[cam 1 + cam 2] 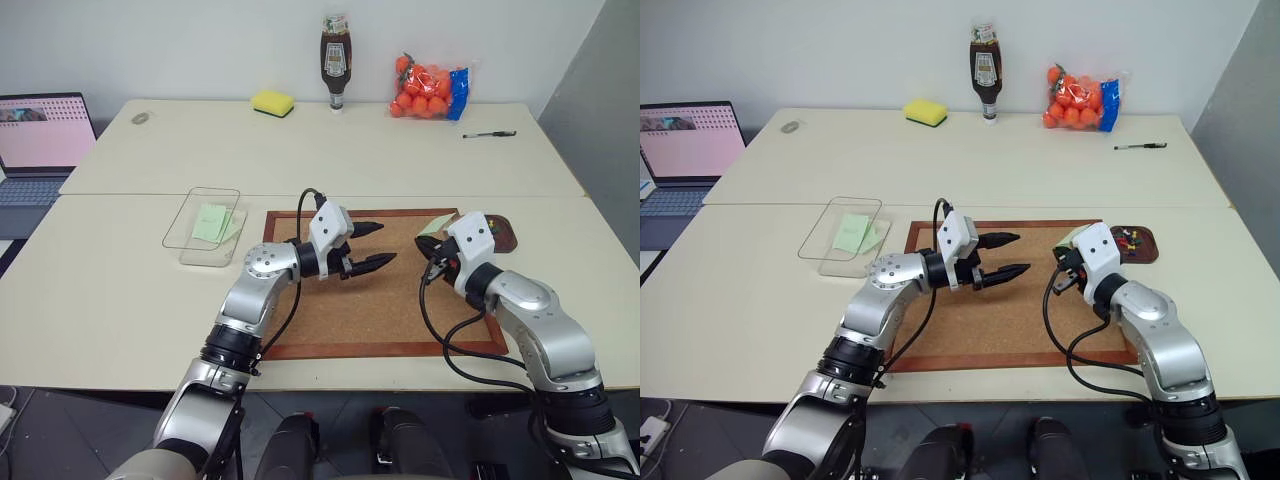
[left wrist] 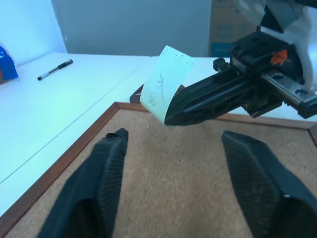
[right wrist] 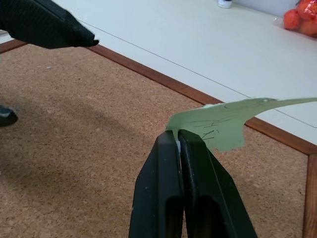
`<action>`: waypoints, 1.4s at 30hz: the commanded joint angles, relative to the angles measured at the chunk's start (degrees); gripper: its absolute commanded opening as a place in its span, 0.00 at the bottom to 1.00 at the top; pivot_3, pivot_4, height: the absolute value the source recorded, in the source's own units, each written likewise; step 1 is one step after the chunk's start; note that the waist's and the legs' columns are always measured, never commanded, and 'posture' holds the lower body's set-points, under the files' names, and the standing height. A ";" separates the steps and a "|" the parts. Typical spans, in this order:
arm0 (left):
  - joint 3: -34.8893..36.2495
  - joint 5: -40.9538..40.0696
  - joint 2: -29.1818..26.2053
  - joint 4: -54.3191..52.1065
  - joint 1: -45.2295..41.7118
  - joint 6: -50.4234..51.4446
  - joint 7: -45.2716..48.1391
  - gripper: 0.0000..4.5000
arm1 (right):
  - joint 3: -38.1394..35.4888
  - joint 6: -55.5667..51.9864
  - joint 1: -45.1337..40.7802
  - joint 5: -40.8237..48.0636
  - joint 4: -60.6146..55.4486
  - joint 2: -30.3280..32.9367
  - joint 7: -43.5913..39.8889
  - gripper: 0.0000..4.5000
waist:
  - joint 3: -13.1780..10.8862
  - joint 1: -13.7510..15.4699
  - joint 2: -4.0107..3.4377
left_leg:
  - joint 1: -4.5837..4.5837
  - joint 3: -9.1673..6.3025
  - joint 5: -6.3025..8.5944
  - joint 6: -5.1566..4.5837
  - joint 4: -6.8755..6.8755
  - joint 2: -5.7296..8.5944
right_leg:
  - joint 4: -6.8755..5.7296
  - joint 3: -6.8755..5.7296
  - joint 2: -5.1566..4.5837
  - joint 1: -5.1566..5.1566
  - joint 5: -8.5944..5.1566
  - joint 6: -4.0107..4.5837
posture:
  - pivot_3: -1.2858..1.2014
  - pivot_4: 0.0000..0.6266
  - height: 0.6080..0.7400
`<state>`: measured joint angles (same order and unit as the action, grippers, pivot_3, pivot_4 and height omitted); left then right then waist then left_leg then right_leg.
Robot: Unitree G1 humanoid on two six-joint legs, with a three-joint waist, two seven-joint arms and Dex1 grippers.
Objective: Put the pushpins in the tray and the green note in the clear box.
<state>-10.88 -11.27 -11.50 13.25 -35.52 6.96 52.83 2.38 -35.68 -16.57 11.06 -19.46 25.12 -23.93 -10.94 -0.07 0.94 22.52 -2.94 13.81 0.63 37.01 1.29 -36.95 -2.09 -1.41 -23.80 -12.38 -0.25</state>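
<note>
My right gripper (image 3: pixel 177 136) is shut on a corner of a pale green note (image 3: pixel 223 124), held just above the cork board (image 1: pixel 380 300) near its far right corner. The left gripper (image 1: pixel 385 243) hovers open over the board's middle, pointing right at that note, nothing between its fingers (image 2: pixel 111 158). A second green note (image 1: pixel 212 222) lies inside the clear box (image 1: pixel 200 191), left of the board. The small brown tray (image 1: pixel 1150 245) sits at the board's far right corner, beside my right hand, with a few pushpins (image 1: pixel 1127 237) in it.
Along the far edge of the table stand a yellow sponge (image 1: pixel 272 103), a sauce bottle (image 1: pixel 335 60) and a net bag of oranges (image 1: pixel 430 88). A pen (image 1: pixel 489 134) lies far right. An open laptop (image 1: pixel 40 140) sits at the far left.
</note>
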 commanded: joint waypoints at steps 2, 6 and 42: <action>-0.62 1.36 2.70 -1.79 -3.33 -0.31 -4.08 0.84 | -0.06 -0.34 -1.51 -0.52 -2.21 -0.60 0.87 0.00 | 0.00 -0.01 0.00 | 0.00 0.01 0.00 0.00 0.00 0.00 | 0.00 0.00 0.01 0.00 0.00 0.00 | 0.52 0.24 1.00; -0.20 0.49 4.44 -2.15 -4.38 2.61 -5.71 0.84 | 0.26 -0.64 -1.67 -0.94 -2.36 -1.13 0.90 0.00 | 0.00 -0.02 0.00 | 0.01 0.02 0.00 0.00 0.01 0.01 | 0.01 0.02 0.01 0.00 0.00 0.00 | 0.52 0.24 1.00; -4.24 9.65 8.39 12.31 -11.83 -1.91 -12.66 0.84 | 1.72 -0.43 -3.38 -1.20 -1.66 -2.32 1.22 0.00 | 0.00 -0.03 0.01 | 0.04 0.06 0.00 0.00 0.02 0.02 | -0.01 0.01 0.01 -0.03 0.00 0.00 | 0.52 0.24 1.00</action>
<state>-14.33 -2.78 -3.19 25.17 -46.36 5.66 40.52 4.32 -37.07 -18.64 9.74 -18.96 23.18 -22.53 -10.94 -0.10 0.95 22.55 -2.88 13.81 0.63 37.03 1.31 -36.96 -2.09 -1.40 -23.83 -12.38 -0.25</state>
